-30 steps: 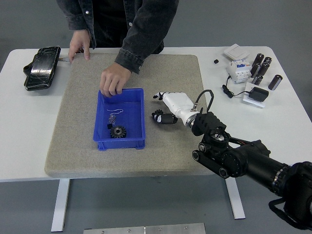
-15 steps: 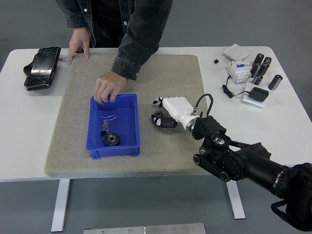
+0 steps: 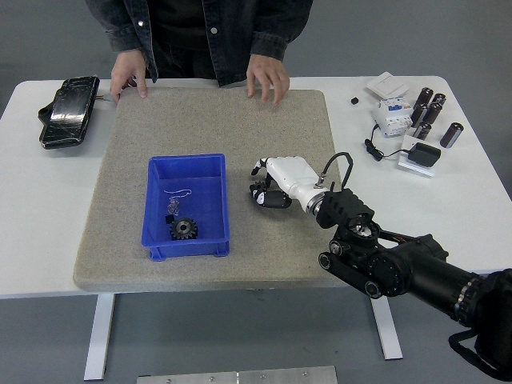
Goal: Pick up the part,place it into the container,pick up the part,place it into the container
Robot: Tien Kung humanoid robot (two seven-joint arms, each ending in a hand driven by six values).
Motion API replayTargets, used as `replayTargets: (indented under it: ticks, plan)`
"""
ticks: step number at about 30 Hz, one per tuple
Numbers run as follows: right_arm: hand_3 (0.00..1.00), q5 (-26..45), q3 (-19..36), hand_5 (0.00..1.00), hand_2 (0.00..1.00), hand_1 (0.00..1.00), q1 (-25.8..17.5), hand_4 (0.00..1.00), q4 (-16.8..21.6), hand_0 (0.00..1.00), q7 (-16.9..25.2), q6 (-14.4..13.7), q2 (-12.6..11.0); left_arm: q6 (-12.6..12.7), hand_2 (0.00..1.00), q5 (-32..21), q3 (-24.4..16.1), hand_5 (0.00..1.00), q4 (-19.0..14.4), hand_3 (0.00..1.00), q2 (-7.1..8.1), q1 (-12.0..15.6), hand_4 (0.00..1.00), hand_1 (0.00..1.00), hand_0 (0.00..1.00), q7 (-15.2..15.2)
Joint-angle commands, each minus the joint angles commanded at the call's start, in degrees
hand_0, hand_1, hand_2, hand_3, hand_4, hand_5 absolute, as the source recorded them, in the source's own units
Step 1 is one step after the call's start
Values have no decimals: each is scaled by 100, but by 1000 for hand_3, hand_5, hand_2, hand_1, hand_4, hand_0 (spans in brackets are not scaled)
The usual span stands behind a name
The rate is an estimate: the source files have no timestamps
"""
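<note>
The white desk [image 3: 32, 208] stands on a grey floor and carries a large grey felt mat [image 3: 272, 136] across its middle. A person in a dark denim jacket stands at the far side, with one hand [image 3: 128, 78] resting at the mat's far left corner and the other hand [image 3: 267, 78] resting fingers-down on the mat's far edge.

The right arm comes in from the lower right corner, black and jointed, ending in a white robot hand [image 3: 268, 188] over the mat, just to the right of the container. Its fingers are curled around a small dark part [image 3: 261, 194], lying on the mat; the part is mostly hidden by the fingers, so its shape cannot be made out.

The blue container [image 3: 157, 242], an open rectangular bin, sits on the mat's left half. Inside it lie a black gear [image 3: 183, 230] with teeth around its rim near the front, a small dark piece [image 3: 170, 213] just behind it, and a thin silvery wire piece [image 3: 179, 193] further back.

A black pouch-like object [image 3: 67, 110] lies at the desk's far left corner. At the far right are white electrical units [image 3: 391, 112], several dark cylinders [image 3: 432, 112] and a black adapter with cable [image 3: 424, 154].
</note>
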Motion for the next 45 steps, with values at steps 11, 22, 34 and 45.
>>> replayTargets:
  ticks: [11, 22, 34, 45]
  plan:
    - [659, -99, 86, 188, 461, 587, -16, 475, 209, 628, -78, 49, -167, 4, 584, -16, 3, 544, 0, 587, -8, 7, 680, 619, 664, 3]
    - [711, -245, 466, 283, 600, 620, -117, 570, 654, 631, -213, 35, -364, 3, 585, -1, -5, 550, 0, 586, -12, 24, 678, 619, 664, 4]
    - [918, -251, 393, 502, 893, 625, -237, 849, 967, 506, -398, 243, -444, 0, 585, 7, -5, 556, 0, 583, -5, 25, 675, 619, 663, 8]
    - [883, -55, 120, 549, 828, 606, -205, 887, 412, 476, -318, 229, -299, -4, 582, 28, -8, 561, 0, 584, 5, -5, 665, 619, 663, 4]
